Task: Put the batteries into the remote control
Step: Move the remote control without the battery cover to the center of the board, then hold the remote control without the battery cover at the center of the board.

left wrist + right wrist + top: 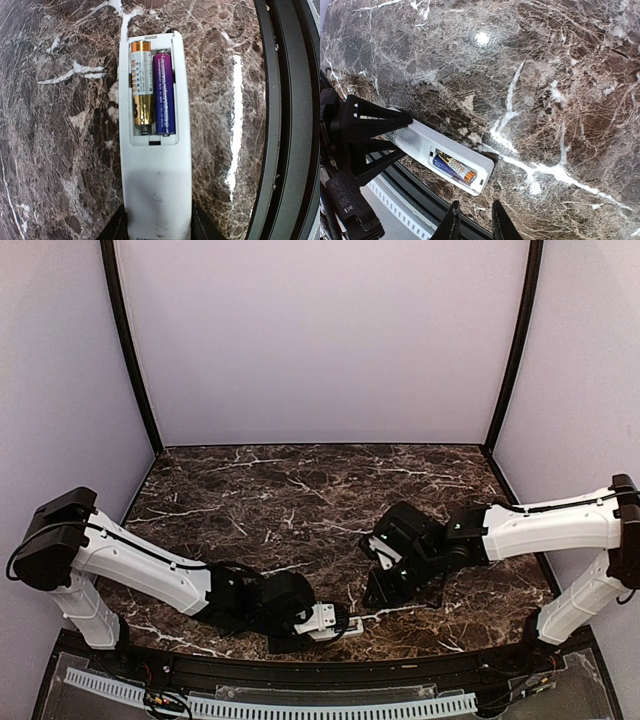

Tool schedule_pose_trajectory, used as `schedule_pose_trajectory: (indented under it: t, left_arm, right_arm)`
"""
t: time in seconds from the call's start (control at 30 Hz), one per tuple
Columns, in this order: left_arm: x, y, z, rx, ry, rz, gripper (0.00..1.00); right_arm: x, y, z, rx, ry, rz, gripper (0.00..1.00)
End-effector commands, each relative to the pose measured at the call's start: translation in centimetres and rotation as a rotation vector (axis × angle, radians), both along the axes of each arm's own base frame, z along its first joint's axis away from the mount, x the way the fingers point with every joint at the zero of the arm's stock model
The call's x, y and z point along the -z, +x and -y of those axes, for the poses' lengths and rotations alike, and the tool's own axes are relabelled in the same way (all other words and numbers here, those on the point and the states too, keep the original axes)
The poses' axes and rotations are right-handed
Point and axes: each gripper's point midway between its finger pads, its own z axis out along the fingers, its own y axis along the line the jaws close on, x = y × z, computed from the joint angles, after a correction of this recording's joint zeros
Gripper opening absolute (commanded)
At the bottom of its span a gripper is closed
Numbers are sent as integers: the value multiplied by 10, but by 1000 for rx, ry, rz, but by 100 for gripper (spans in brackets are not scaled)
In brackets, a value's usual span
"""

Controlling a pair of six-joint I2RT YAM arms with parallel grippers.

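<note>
We judge the loading done: both batteries (152, 90) sit in the back recess of the remote control (157, 190) at the table's (300, 490) near edge. The left gripper (157, 232) clamps its end. The right gripper (475, 225) hangs empty, fingers slightly apart. Next comes a cover, which we cannot see.

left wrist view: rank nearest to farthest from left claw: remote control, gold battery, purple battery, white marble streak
1. remote control: bottom centre, between the fingers of the left claw.
2. gold battery, left slot, and purple battery, right slot: too close to call.
3. white marble streak: top, past the remote.
</note>
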Motion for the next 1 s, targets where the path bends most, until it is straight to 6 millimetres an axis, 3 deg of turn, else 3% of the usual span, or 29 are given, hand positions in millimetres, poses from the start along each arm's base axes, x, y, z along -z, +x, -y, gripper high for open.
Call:
schedule_pose_trajectory:
  t: [0.0, 0.2, 0.3, 0.33, 0.4, 0.43, 0.63, 0.77, 0.97]
  left_arm:
    - [14, 8, 13, -79, 18, -5, 24]
    - [18, 8, 12, -116, 24, -24, 41]
    - [16, 5, 5, -126, 21, -40, 56]
    - [12, 4, 4, -126, 13, -40, 73]
    - [10, 4, -4, -127, 22, -29, 94]
    - [12, 5, -12, -130, 38, -19, 96]
    - [-4, 0, -17, -114, 16, -30, 97]
    - [-11, 2, -16, -124, 31, -27, 85]
    - [-1, -13, -27, -72, 215, -115, 78]
  right_arm:
    - [-2, 10, 4, 11, 21, 23, 20]
    - [7, 10, 3, 6, 14, 6, 19]
    - [7, 11, 3, 8, 18, 10, 19]
    - [8, 12, 3, 8, 14, 9, 19]
    - [9, 12, 3, 5, 16, 8, 20]
    - [9, 11, 2, 3, 14, 5, 20]
    - [10, 10, -1, -8, 26, -7, 20]
    - [11, 6, -5, -5, 52, -30, 20]
    - [11, 6, -3, -1, 48, -31, 20]
